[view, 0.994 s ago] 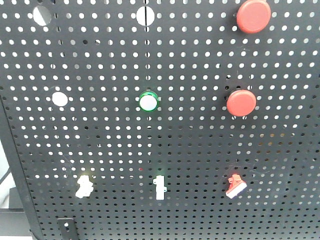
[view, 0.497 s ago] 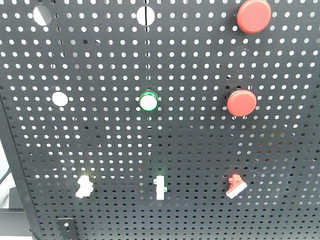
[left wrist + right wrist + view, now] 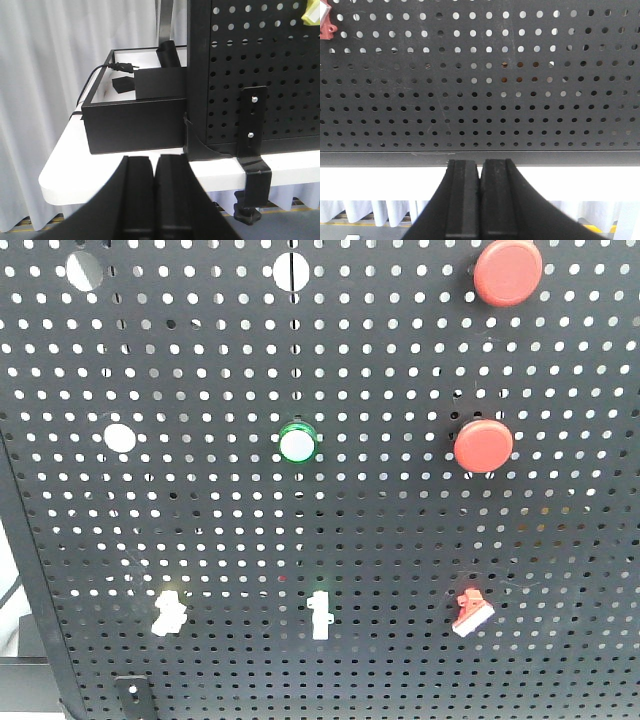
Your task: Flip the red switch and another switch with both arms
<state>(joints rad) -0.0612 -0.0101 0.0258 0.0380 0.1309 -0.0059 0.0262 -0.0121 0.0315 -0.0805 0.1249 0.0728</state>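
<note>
- The black pegboard (image 3: 400,540) filled the front view, and neither arm showed anywhere in that view
- The red switch (image 3: 470,611) sat down at about 5 o'clock on the board, its whitish lever tilted toward the lower right
- The other switch (image 3: 169,610), chunky and white with a yellow tinge at its top, sat at about 7 o'clock, level with the red one
- Between the two stood a slim white toggle (image 3: 319,616), close to 6 o'clock
- A green-ringed button (image 3: 297,443) held the middle, with one round red button (image 3: 483,446) at 3 o'clock and another (image 3: 507,272) up near 1 o'clock
- The left gripper (image 3: 155,172) had its fingers pressed together, low before the board's left bottom corner, by a black box (image 3: 135,125) and a clamp bracket (image 3: 252,130) on the white table (image 3: 75,170)
- A yellowish scrap at 1 o'clock of the left wrist view might have been the other switch; too little showed to tell
- The right gripper (image 3: 480,175) was likewise pressed shut, below the board's bottom edge, with the red switch peeking in at 10 o'clock of its view, well apart from the fingers
</note>
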